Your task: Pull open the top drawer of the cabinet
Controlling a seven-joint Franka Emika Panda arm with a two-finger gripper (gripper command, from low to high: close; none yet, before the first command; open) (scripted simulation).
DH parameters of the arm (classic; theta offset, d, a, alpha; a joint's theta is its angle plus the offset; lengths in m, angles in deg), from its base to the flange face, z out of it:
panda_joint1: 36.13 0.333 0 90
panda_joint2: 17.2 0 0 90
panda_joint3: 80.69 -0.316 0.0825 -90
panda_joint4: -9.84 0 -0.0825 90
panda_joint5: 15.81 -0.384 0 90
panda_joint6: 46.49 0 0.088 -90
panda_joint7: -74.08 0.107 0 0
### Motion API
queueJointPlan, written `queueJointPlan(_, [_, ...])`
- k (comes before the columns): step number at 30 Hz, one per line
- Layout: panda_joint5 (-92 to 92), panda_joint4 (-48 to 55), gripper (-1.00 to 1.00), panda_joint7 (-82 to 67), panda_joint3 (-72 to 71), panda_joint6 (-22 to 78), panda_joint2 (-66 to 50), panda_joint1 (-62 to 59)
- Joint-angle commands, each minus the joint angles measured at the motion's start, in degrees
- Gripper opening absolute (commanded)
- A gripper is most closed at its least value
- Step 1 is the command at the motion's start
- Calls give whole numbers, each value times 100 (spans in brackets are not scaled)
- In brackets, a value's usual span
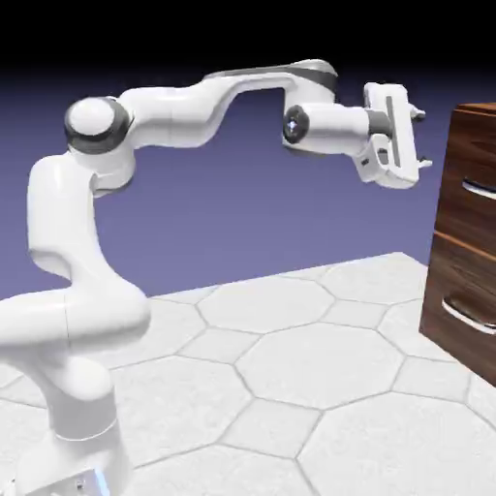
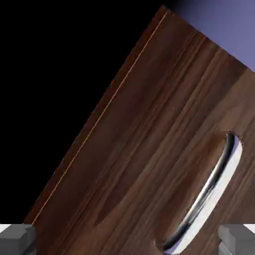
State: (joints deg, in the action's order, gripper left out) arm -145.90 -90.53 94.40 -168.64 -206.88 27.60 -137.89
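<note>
Exterior view. The arm reaches from its base at about 7 o'clock up and across to the hand [image 1: 418, 139] at roughly 2 o'clock, held level with the upper part of the cabinet [image 1: 463, 281]. The cabinet stands on the floor [image 1: 291, 387] at the 3 o'clock edge, cut off by the frame. The top drawer [image 1: 472, 174] looks shut: its front sits flush with the lower drawer [image 1: 463, 295], and only the near end of its silver handle [image 1: 479, 189] shows. The hand points toward the drawer front, near it but clear of it, nothing between the fingers. The fingers are parted, with an open gap between them. The wrist is horizontal, presumably so the fingers can go straight in at the handle.

Hand view. Walnut grain of the drawer front [image 2: 149, 149] fills the picture on a diagonal, so the camera is rolled relative to the cabinet. The curved bar handle [image 2: 211, 191] runs from about 3 o'clock down to 5 o'clock, off centre. The two grey fingertips [image 2: 17, 238] sit in the bottom corners, wide apart and empty; the handle's lower end lies between them, closer to the other tip [image 2: 238, 239].

Judgement: approach step, no grasp yet. The hand likely needs shifting toward the handle and squaring to the bar before closing.
</note>
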Motion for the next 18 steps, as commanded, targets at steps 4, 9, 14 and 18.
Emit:
queueJointPlan(4, [-997, 465, 0, -170, -674, 104, 93, -785])
queueJointPlan(9, [-2243, 1045, 0, -382, -1516, 235, 209, -1766])
queueJointPlan(14, [-3340, 1557, 0, -568, -2258, 350, 312, -2631])
queueJointPlan(18, [-3208, 2180, 0, -284, -2447, 143, 583, -3031])
